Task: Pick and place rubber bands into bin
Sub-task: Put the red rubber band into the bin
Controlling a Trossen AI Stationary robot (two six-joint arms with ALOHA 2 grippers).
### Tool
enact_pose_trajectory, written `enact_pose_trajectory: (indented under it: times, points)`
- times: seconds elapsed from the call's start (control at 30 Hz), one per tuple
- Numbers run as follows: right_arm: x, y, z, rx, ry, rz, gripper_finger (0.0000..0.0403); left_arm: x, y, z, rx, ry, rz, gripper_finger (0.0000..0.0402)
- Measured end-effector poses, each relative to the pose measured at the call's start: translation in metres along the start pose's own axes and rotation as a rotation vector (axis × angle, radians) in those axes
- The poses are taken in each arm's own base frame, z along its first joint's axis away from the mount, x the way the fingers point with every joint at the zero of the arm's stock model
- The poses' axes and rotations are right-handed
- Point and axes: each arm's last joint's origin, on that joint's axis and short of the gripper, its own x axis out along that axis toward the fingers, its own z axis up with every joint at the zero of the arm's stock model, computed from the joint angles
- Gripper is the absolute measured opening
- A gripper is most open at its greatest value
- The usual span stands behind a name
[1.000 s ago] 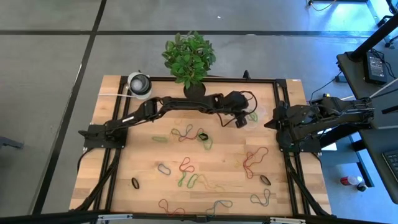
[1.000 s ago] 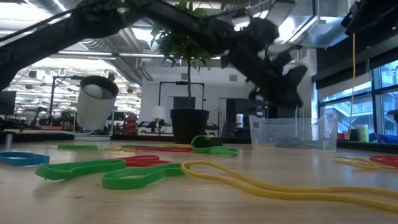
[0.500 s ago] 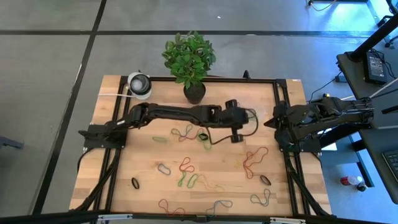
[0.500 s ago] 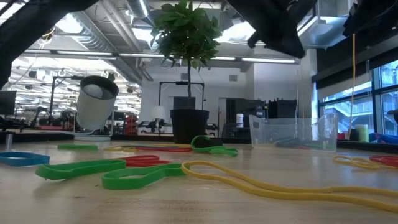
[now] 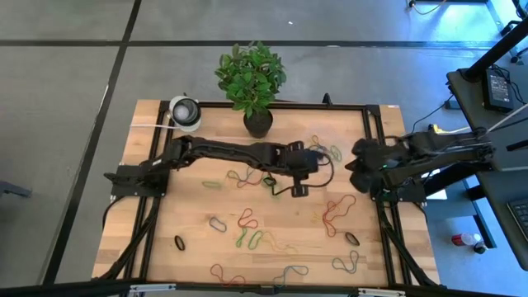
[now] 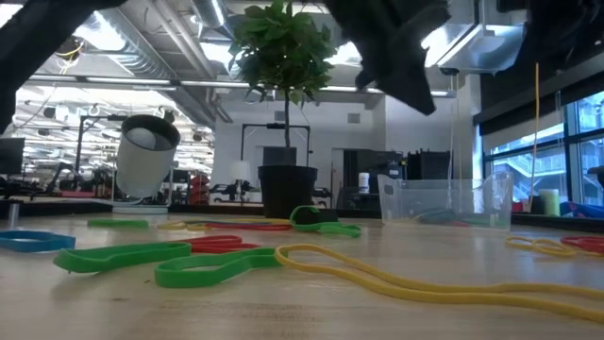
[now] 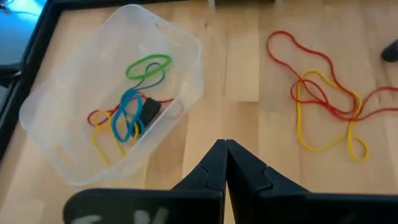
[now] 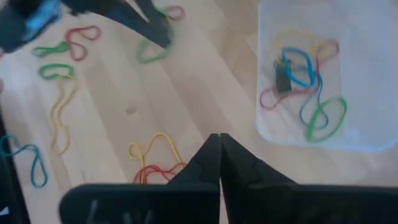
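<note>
Wooden table [image 5: 190,214] is strewn with rubber bands [image 5: 247,227], several already lying in the bin [image 7: 112,99] at its far right, from which the left gripper [image 7: 225,163] has been withdrawn, clenched and empty, while the right gripper [image 8: 217,155] is moving, clenched, nearby.

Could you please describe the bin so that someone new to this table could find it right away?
Start at the potted plant on the table's far edge and move along toward the right arm's side. There sits the bin, a shallow clear plastic tub with rounded corners. It is the only see-through container, and already holds green, blue, yellow and red rubber bands.
</note>
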Motion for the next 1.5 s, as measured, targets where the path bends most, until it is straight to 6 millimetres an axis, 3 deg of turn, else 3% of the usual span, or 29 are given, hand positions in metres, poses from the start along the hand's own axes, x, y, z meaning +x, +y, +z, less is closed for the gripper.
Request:
enact_pose_trajectory:
  times: [0.17,0.4,0.53,0.8,0.97,1.23,1.37,1.5]
  points:
    - [0.020,0.011,0.004,0.110,0.084,-0.062,0.0001,-0.028,0.005,-0.029,-0.058,-0.119,-0.008,0.0002]
    - [0.050,0.023,0.000,0.484,0.307,-0.195,0.0008,-0.077,0.014,-0.091,-0.142,-0.229,-0.030,0.0002]
    - [0.069,0.033,-0.004,0.651,0.346,-0.308,0.0015,-0.103,0.016,-0.123,-0.187,-0.222,-0.026,0.0002]
    - [0.112,0.048,-0.036,0.752,0.501,-0.484,0.0048,-0.161,0.021,-0.169,-0.214,-0.305,0.032,0.0001]
    - [0.134,0.048,-0.063,0.737,0.594,-0.478,0.0086,-0.184,0.026,-0.189,-0.255,-0.359,0.027,0.0001]
    - [0.157,0.038,-0.098,0.957,0.563,-0.475,0.0142,-0.200,0.031,-0.196,-0.271,-0.390,0.032,0.0001]
    - [0.160,0.032,-0.109,1.012,0.547,-0.490,0.0142,-0.200,0.031,-0.196,-0.271,-0.389,0.032,0.0001]
    - [0.161,0.031,-0.111,1.025,0.532,-0.497,0.0097,-0.200,0.031,-0.197,-0.269,-0.383,0.033,0.0001]
